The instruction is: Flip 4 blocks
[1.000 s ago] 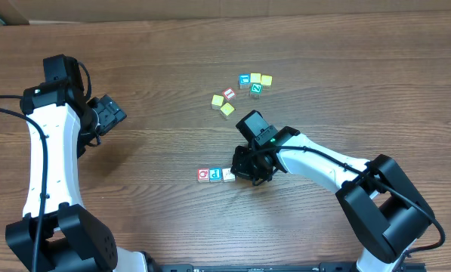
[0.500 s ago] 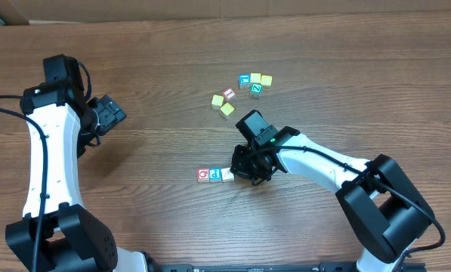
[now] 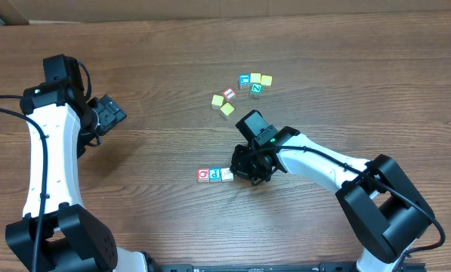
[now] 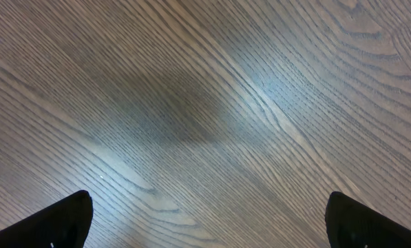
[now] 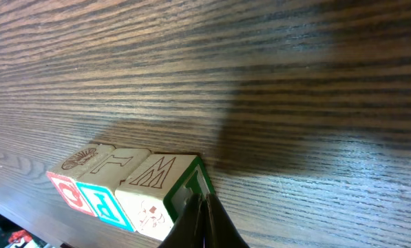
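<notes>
Almost nothing moved; wood-grain table (image 3: pixel 361 60) (dark-streaked) bears blocks (image 3: pixel 216 174).

Tiny change only, blink and you'd miss it. From the overhead, the right gripper (image 3: pixel 240 171) has nudged a hair closer to the blue P block (image 3: pixel 216 175), drifting slightly up-table as it went. The pale block (image 3: pixel 227 174) caught between them got shoved along, so it now sits tighter against the P, on the side away from the red Q block (image 3: pixel 203 174). A second ago the pale one sat a bit farther out from the P and a touch lower.
</notes>
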